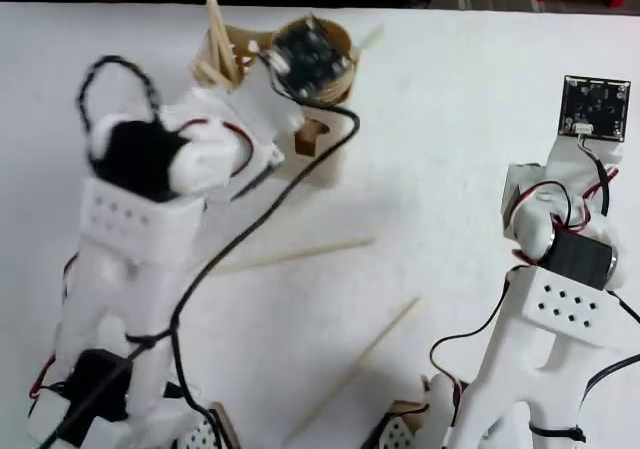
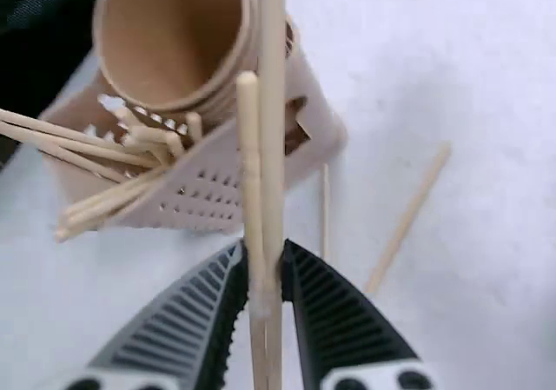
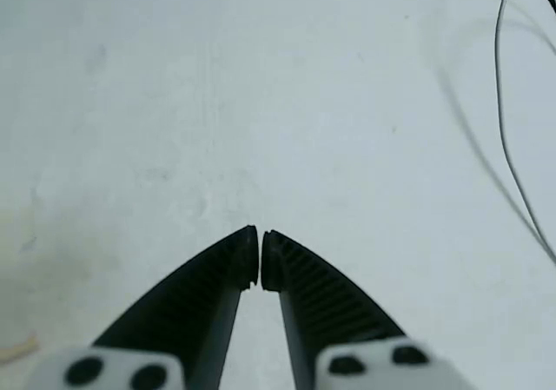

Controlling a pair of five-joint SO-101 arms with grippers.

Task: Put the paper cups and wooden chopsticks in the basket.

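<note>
Left wrist view: left hand pinches chopsticks.

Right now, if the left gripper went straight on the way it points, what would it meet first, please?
Probably the basket: the left gripper, shut on two chopsticks, points at its wall, with a paper cup inside; depth is unclear.

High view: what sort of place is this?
Probably a robotics lab bench: cabled left arm and right arm at a white table, with a basket and loose chopsticks as test props.
</note>
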